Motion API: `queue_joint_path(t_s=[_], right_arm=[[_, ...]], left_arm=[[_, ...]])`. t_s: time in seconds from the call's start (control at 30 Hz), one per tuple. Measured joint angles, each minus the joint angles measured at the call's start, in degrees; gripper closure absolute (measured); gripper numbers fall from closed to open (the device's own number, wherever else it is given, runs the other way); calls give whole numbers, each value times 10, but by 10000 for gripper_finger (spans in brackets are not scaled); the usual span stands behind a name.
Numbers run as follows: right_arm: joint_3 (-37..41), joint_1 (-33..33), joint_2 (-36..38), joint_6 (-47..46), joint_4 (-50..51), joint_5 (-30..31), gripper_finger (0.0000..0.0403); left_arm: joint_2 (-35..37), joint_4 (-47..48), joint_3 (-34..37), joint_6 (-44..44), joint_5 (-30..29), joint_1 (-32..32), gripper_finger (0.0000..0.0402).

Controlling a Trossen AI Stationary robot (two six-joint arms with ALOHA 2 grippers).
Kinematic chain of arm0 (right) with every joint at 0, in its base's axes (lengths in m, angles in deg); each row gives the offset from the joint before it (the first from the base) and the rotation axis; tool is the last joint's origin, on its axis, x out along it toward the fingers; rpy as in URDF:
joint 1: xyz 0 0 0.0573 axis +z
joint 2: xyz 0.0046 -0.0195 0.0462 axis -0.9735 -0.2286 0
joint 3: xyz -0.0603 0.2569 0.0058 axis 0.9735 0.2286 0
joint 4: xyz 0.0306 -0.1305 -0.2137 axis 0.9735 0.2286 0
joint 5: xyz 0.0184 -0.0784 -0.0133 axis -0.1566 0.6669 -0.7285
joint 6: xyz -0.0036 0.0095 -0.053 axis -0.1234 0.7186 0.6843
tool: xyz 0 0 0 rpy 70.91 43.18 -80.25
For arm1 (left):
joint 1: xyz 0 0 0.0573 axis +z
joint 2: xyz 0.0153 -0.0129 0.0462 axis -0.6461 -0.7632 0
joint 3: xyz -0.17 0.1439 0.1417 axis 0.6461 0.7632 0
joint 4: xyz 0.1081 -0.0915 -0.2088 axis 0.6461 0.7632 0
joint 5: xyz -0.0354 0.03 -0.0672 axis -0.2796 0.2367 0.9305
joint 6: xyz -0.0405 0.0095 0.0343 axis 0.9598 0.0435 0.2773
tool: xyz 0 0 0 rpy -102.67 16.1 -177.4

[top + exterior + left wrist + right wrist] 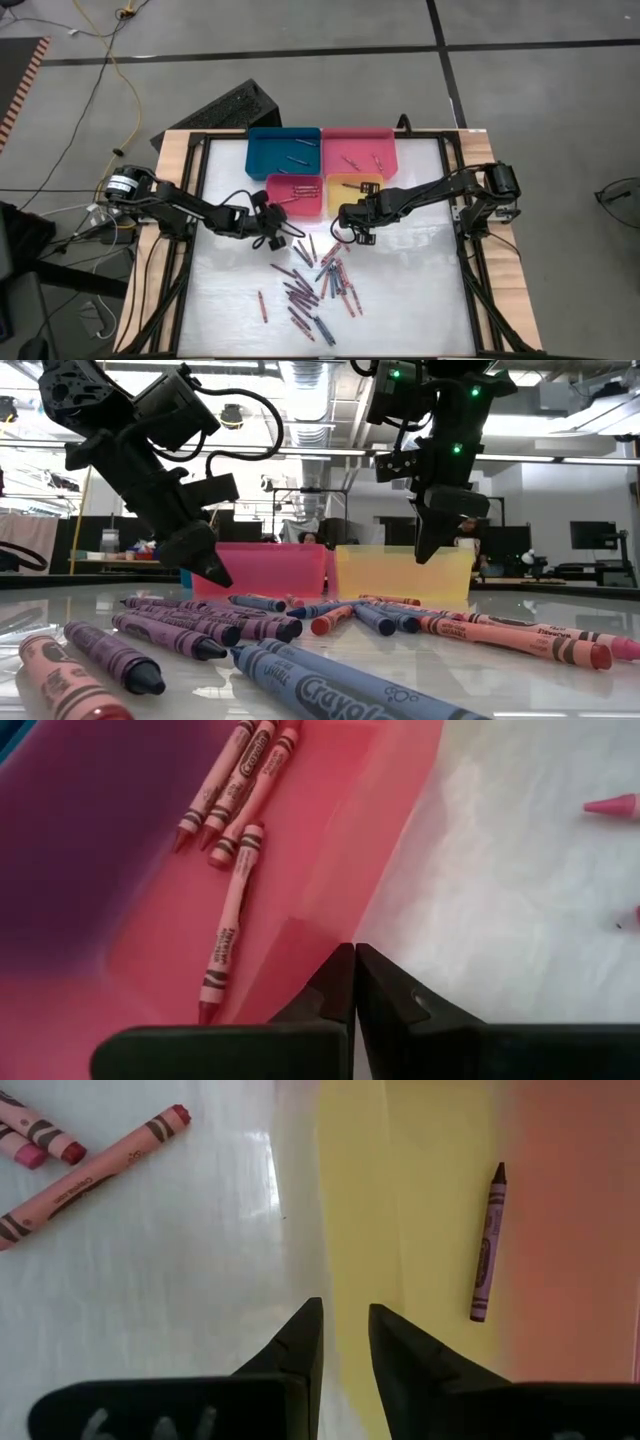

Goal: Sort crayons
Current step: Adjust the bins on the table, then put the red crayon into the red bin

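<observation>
Table (400,300) fills the middle of the high view, white top in a wood frame; four trays sit in a block at its upper centre: blue tray (283,152) and pink tray (357,150) behind, red tray (294,197) and yellow tray (353,194) in front. Loose crayons (315,285) lie scattered just below the trays, centre to lower centre of the frame, reds, purples and blues mixed. Left gripper (272,232) hangs at the near edge of the red tray, fingers pressed together, nothing between them. Right gripper (350,228) hangs at the near edge of the yellow tray, fingers a narrow gap apart, and that gap looks bare. My reading: both arms are between picks, each at its tray with nothing in hand; the pile is largely unsorted, so the job looks early. Next move would call for each arm to swing down toward the pile, spread its fingers and settle over a single crayon lying clear of its neighbours. The wrist views give what the overhead cannot: four red crayons (235,815) lying in the red tray, one purple crayon (487,1245) in the yellow. The low view alone shows both grippers raised clear of the tabletop.
</observation>
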Motion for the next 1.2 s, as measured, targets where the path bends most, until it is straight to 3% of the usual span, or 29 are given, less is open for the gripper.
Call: queue_joint_path(t_s=[0.8, 1.2], right_arm=[[0, -14, 0, 1, -10, 4, 306], [0, 36, 0, 14, -8, 3, 306]], left_arm=[[0, -54, 0, 11, 28, 5, 401], [0, -52, 0, 26, 80, 5, 401]])
